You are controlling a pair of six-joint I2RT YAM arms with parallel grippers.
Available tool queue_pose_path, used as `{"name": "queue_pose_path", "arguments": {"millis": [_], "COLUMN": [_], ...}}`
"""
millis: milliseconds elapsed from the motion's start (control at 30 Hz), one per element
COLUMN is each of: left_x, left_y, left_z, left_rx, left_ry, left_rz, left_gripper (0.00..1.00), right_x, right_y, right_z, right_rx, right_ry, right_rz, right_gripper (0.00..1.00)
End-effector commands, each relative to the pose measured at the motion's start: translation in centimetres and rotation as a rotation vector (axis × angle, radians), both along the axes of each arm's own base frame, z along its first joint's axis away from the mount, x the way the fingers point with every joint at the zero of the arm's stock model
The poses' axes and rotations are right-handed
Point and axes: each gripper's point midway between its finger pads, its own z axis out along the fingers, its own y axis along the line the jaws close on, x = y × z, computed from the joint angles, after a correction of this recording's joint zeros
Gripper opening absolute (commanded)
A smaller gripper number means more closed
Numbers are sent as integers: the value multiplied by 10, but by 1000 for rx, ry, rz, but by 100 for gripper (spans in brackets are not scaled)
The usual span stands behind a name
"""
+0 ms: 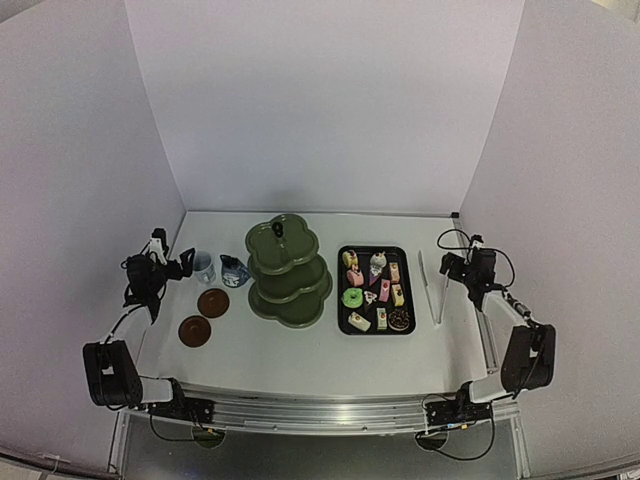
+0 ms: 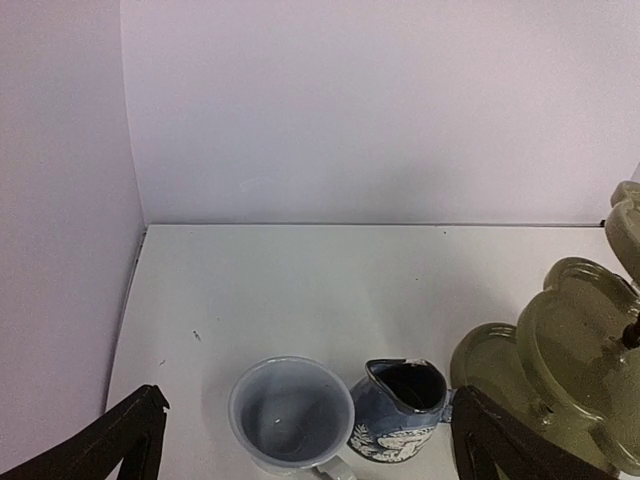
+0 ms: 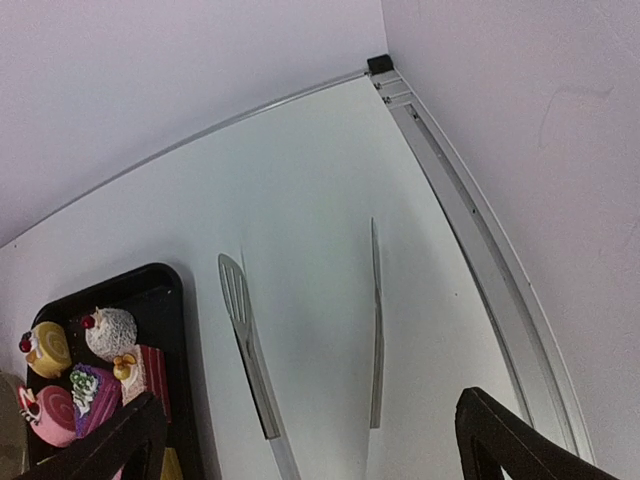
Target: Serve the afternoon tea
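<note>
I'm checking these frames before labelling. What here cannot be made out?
Pastries: too small to identify in the top view; about half hidden by the gripper finger or cut off by the right wrist view's bottom edge.
Stand: cut by the left wrist view's right edge.
Tongs: joined end below the right wrist view's bottom edge.

No text, label, brand, number or sign could be read in any of the three views. The nearest thing to a marking was the white ornament on the side of the small dark blue jug (image 2: 398, 425), at about 6 o'clock in the left wrist view. It was a decorative pattern, not letters, and too small to make out further.
</note>
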Motion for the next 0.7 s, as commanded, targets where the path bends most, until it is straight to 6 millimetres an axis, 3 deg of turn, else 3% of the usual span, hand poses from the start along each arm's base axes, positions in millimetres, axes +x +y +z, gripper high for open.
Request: {"name": "queue_pose_path", "arguments": {"millis": [0,100,200,433,667], "left_x": [-4,-9,-17,-65,-91], "left_y": [-19,-35,-62,-120,-140], "left_z": [25,44,49,26,20], "left_rx": [-31,-12,35,167,190], "left_ry": [-20,-36,4,19,-14], "left_rz": [-112,-199,-349,-686,-849], "left_gripper": [100,100,100,100,100], "right_x": [-13,-21,-29,-39,-36], "right_y": [10,21,25,32,42], "right_z": [-21,-38,-56,-92,-116], "right_rx": [29,-50,-71,-23,4], "right_ry": [183,307,426,622,703], "right_rz": [-11,-8,-24,-30,22], "right_gripper": [98,98,98,98,96]}}
